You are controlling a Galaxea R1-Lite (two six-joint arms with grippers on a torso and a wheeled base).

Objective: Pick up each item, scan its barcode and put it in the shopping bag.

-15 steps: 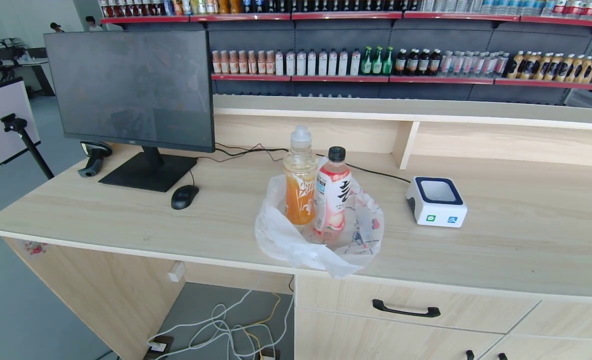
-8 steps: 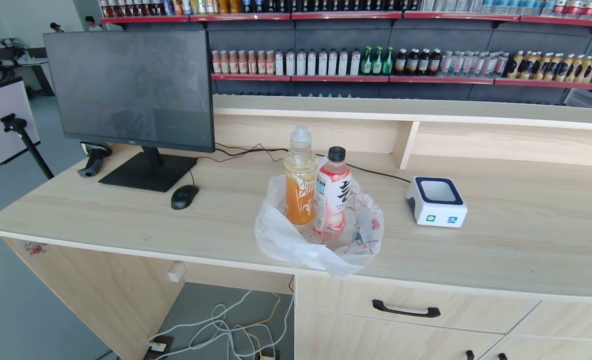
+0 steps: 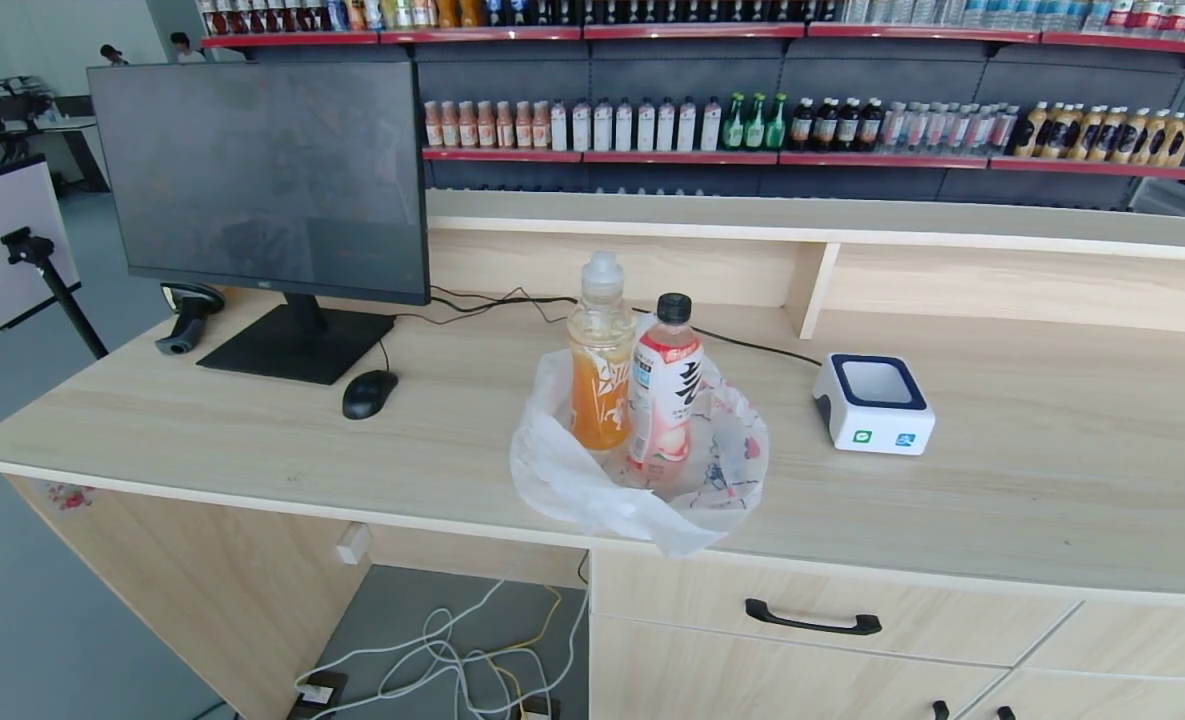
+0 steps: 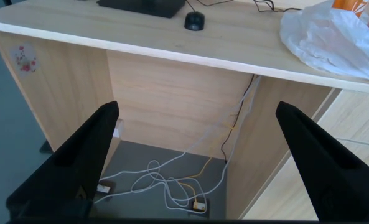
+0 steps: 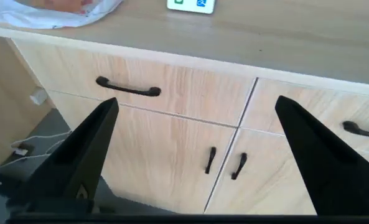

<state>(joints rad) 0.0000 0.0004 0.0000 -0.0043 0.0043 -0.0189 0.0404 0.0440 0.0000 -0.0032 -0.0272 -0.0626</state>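
Left gripper [image 4: 196, 112] and right gripper [image 5: 196, 106] hung spread wide, empty, below the desk's [image 3: 202, 430] front edge, where the shopping bag [image 3: 562, 480] rested.

No legible text. Scanner [image 3: 873, 403] front face: two small square icons, one green, one blue. Pink bottle [image 3: 664, 400] left of scanner: large dark label characters, unreadable.

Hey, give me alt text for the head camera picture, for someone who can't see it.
An orange bottle and a pink bottle stand in an open white bag near the front edge of a wooden counter. A white scanner sits to the bag's right; a monitor and mouse are to its left, with drink shelves behind.
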